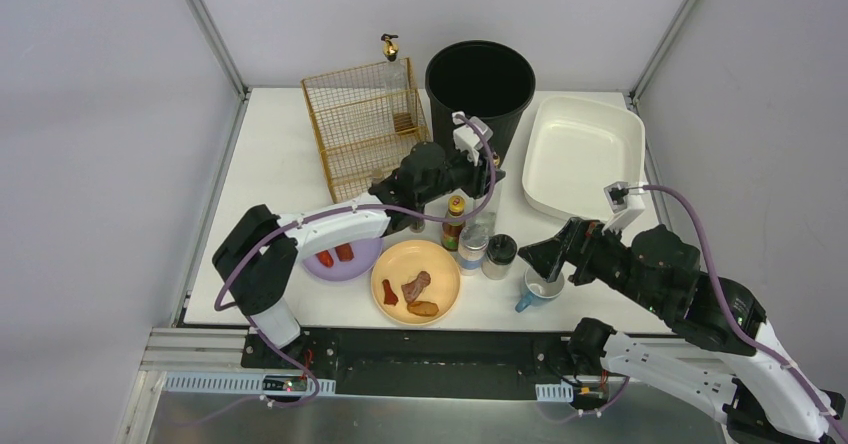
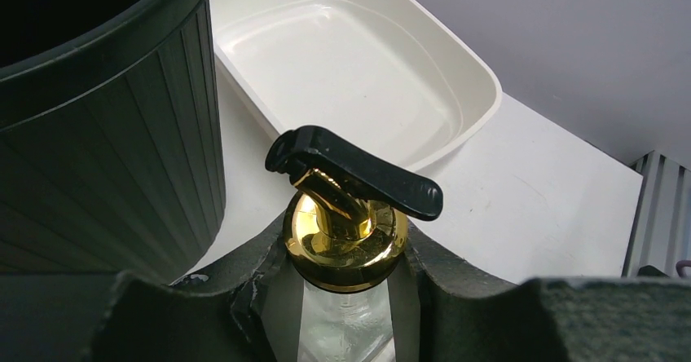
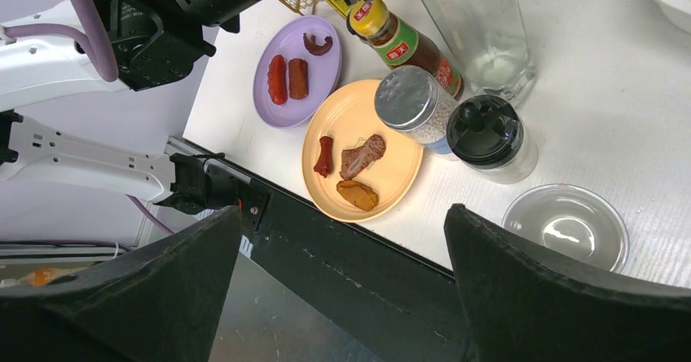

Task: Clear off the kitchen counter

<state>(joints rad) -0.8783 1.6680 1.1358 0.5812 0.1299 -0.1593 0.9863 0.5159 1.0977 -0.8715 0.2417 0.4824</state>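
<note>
The white kitchen counter (image 1: 280, 154) holds a group of items near its front edge. My left gripper (image 1: 487, 179) is shut on the neck of a clear glass dispenser bottle (image 1: 480, 222). In the left wrist view the fingers (image 2: 456, 297) press both sides just under its gold cap (image 2: 345, 240) and black pump lever. My right gripper (image 1: 545, 259) is open and empty over the front edge, above a blue cup (image 1: 535, 292). In the right wrist view its jaws (image 3: 342, 272) stand wide apart, and the cup's clear rim (image 3: 566, 225) shows to their right.
Purple plate (image 1: 345, 264) and orange plate (image 1: 415, 282) hold food pieces. A yellow-capped sauce bottle (image 1: 455, 219), a silver-lid shaker (image 1: 470, 254) and a black-lid shaker (image 1: 498, 256) stand together. At the back are a black bin (image 1: 480, 89), a white tub (image 1: 580, 154) and a wire basket (image 1: 365, 124).
</note>
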